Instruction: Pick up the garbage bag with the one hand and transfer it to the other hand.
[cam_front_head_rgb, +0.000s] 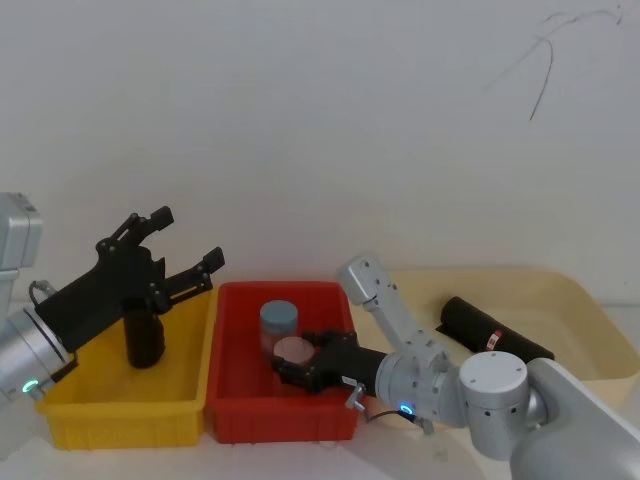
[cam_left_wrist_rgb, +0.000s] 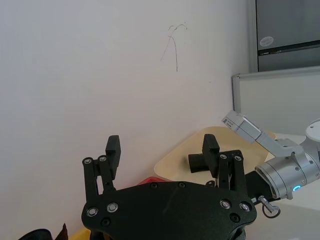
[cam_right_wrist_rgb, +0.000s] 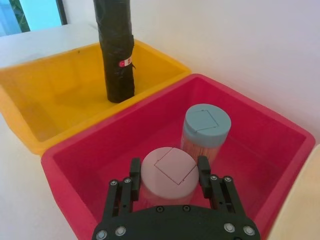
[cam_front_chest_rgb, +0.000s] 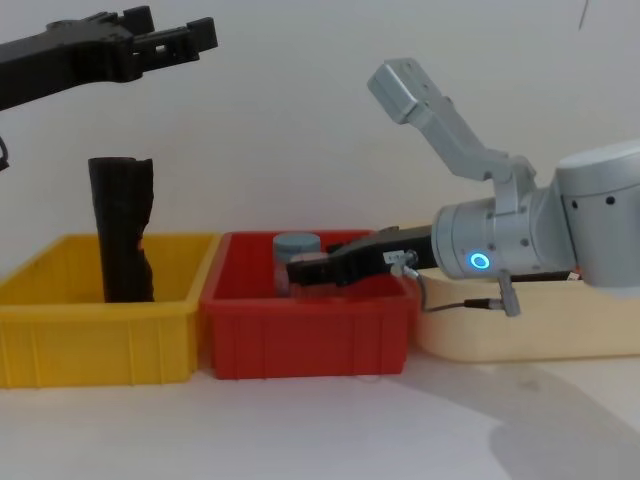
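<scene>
**Pick not yet begun; both arms off the bag**

Left gripper (cam_front_head_rgb: 183, 243) hangs open and empty, raised above the yellow bin (cam_front_head_rgb: 185, 412). Bag (cam_front_head_rgb: 144, 335) stands upright in that bin, below and just behind the fingers, untouched. Right gripper (cam_right_wrist_rgb: 169, 172) sits low in the red bin (cam_right_wrist_rgb: 280, 150), jaws spread either side of the pink-lidded jar (cam_right_wrist_rgb: 168, 171); contact unclear. Second roll (cam_front_head_rgb: 495, 331) lies in the cream tray (cam_front_head_rgb: 590, 300). Judged next: left gripper drops, straddles the bag's upper half, closes; right must back out of the red bin to receive
</scene>
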